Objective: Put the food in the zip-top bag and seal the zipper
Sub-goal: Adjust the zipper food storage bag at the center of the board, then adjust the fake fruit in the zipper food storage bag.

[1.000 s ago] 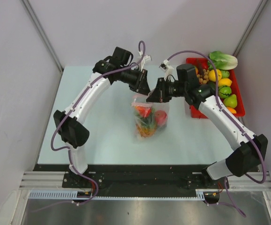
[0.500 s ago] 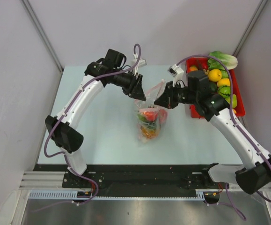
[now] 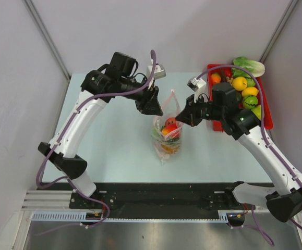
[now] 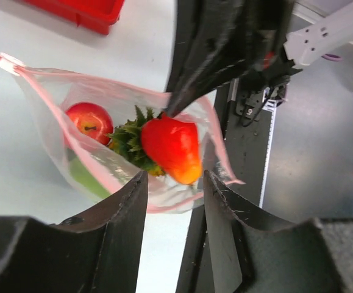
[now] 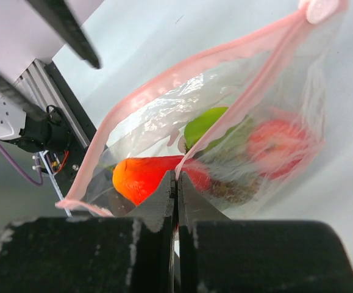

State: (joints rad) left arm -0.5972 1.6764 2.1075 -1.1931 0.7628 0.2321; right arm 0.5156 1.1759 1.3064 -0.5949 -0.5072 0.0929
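The zip-top bag (image 3: 166, 138) hangs upright over the table with its mouth open. Inside it are a red apple (image 4: 89, 122), a red-orange fruit (image 4: 173, 146), a dark spiky-leaved piece (image 4: 129, 141) and a green piece (image 4: 85, 177). My right gripper (image 3: 180, 119) is shut on the bag's pink zipper strip (image 5: 225, 125), as the right wrist view (image 5: 176, 176) shows. My left gripper (image 3: 153, 108) is open just left of the mouth. In the left wrist view (image 4: 175, 178) the bag's near rim lies beyond its fingertips. The white slider (image 5: 322, 7) sits at the zipper's end.
A red tray (image 3: 264, 107) at the back right holds more toy food, among them a yellow lemon (image 3: 239, 83) and a leafy green cabbage (image 3: 249, 66). The black front rail (image 3: 156, 198) runs along the table's near edge.
Both arms have risen and their wrists have drawn apart. The bag is still upright but narrower, held by the right gripper.
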